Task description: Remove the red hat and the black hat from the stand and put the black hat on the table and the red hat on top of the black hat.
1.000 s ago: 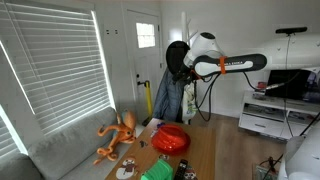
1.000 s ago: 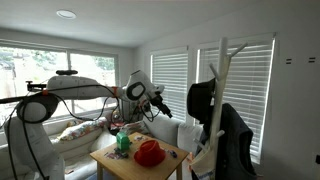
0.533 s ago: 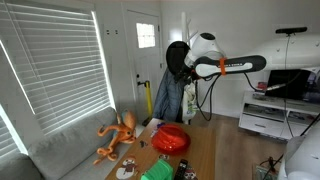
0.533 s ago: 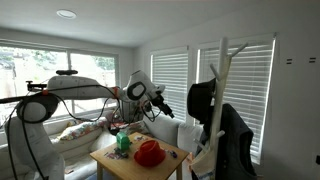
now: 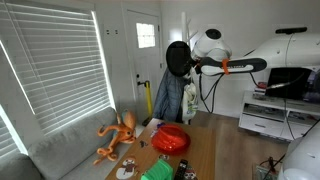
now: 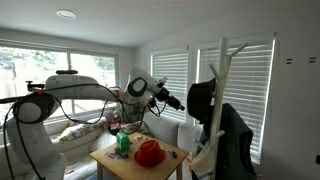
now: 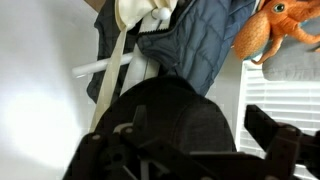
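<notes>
One hat's down: red hat (image 5: 170, 138) sits on the table (image 5: 205, 152); black hat (image 5: 177, 57) still on the stand (image 6: 222, 70); past sec I pushed the gripper (image 6: 183, 101) fwd, now right at its crown, jaws wide w/ nothing held; grab comes next imo.

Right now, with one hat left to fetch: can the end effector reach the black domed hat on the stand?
Probably yes. The end effector is open and faces the black domed hat head-on. Nothing shows between them, though the dark blue jacket hangs close by.
</notes>
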`<control>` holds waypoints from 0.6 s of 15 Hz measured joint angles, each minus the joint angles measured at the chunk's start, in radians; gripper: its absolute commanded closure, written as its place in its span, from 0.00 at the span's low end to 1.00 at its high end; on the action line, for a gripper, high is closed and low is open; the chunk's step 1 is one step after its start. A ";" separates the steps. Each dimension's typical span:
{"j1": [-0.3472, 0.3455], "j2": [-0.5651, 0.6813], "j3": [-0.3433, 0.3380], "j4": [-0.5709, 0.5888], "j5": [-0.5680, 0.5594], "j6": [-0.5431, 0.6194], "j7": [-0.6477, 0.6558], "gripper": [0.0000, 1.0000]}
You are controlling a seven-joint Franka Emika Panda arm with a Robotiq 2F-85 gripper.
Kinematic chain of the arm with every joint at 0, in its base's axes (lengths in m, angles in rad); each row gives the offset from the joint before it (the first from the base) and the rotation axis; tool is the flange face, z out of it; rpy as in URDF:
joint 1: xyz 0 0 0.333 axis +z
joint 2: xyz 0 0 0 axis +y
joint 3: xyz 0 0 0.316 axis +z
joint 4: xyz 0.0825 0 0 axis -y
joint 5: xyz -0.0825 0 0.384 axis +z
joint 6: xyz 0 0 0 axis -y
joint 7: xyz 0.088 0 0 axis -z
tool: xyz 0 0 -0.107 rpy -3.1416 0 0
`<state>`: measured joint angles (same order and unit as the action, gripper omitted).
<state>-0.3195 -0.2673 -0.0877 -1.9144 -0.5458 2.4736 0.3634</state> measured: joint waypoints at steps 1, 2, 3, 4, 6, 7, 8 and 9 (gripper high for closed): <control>-0.009 0.002 0.000 0.005 -0.027 0.023 0.024 0.00; -0.017 0.005 0.000 0.010 -0.052 0.048 0.049 0.00; -0.025 0.009 0.000 0.013 -0.075 0.079 0.075 0.00; -0.032 0.016 0.000 0.017 -0.091 0.108 0.098 0.00; -0.041 0.036 -0.002 0.027 -0.115 0.168 0.139 0.00; -0.045 0.048 -0.002 0.033 -0.123 0.193 0.156 0.00; -0.048 0.060 -0.002 0.039 -0.130 0.215 0.173 0.08; -0.051 0.073 -0.002 0.046 -0.139 0.235 0.192 0.26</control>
<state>-0.3705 -0.1944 -0.0897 -1.8689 -0.6850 2.7085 0.5549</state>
